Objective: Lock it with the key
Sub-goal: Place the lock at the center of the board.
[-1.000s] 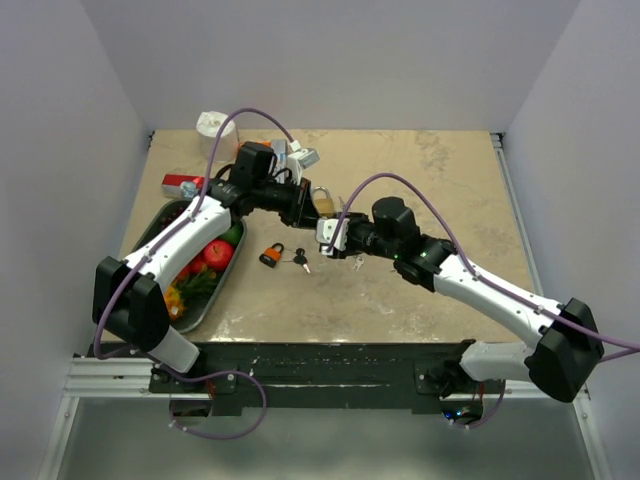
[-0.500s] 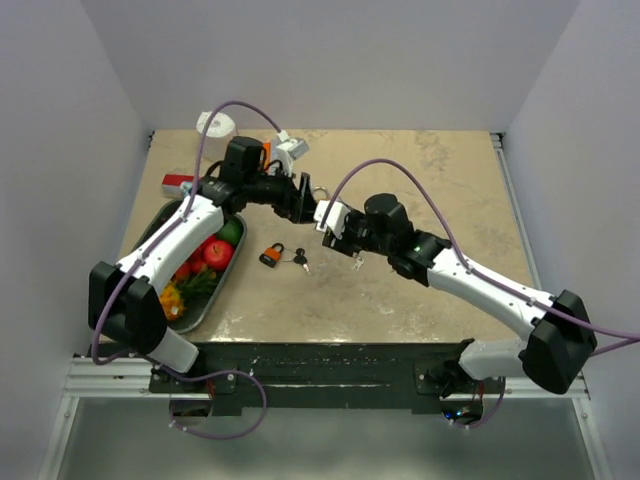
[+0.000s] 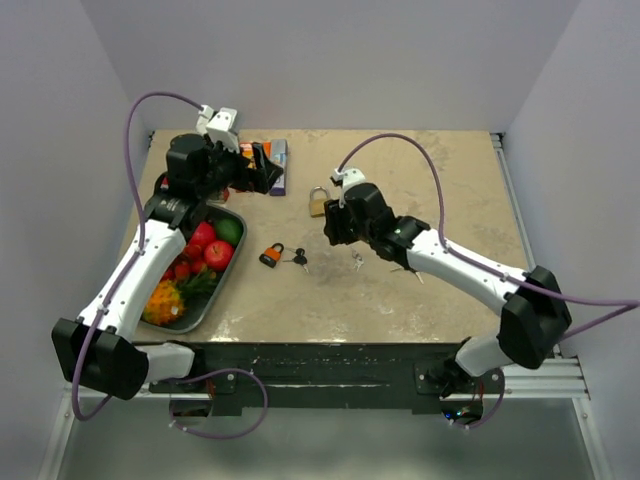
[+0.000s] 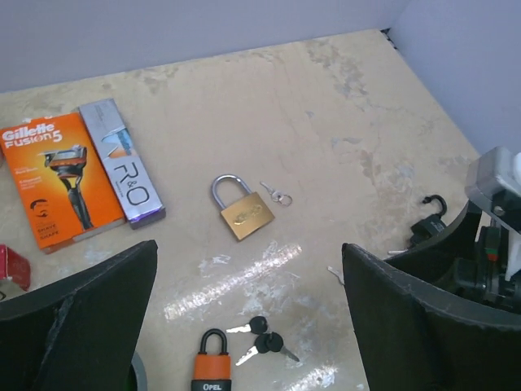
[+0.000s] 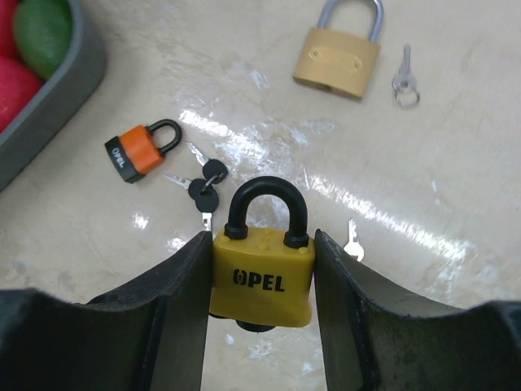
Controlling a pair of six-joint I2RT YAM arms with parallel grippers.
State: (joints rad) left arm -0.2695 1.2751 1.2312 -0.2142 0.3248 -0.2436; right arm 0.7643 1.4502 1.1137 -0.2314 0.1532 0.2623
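Note:
My right gripper (image 5: 262, 269) is shut on a yellow OPEL padlock (image 5: 262, 275), held upright above the table with its black shackle down in the body. A dark round part shows under the body. My left gripper (image 4: 250, 248) is open and empty, high at the back left (image 3: 262, 168). On the table lie a brass padlock (image 4: 242, 213) with a small silver key (image 4: 275, 194) beside it, an orange padlock (image 5: 140, 147), three black-headed keys (image 5: 203, 186) and a loose silver key (image 5: 352, 239). In the top view my right gripper (image 3: 332, 225) hides the yellow padlock.
A grey tray (image 3: 226, 280) of fruit stands at the left. An orange razor box (image 4: 57, 175) and a narrow grey box (image 4: 122, 173) lie at the back left, under my left gripper. A small red object (image 4: 12, 267) lies near the tray.
My left gripper has opened and its arm has pulled back to the far left, away from the right gripper. The right gripper has shifted slightly back, still gripping the yellow padlock.

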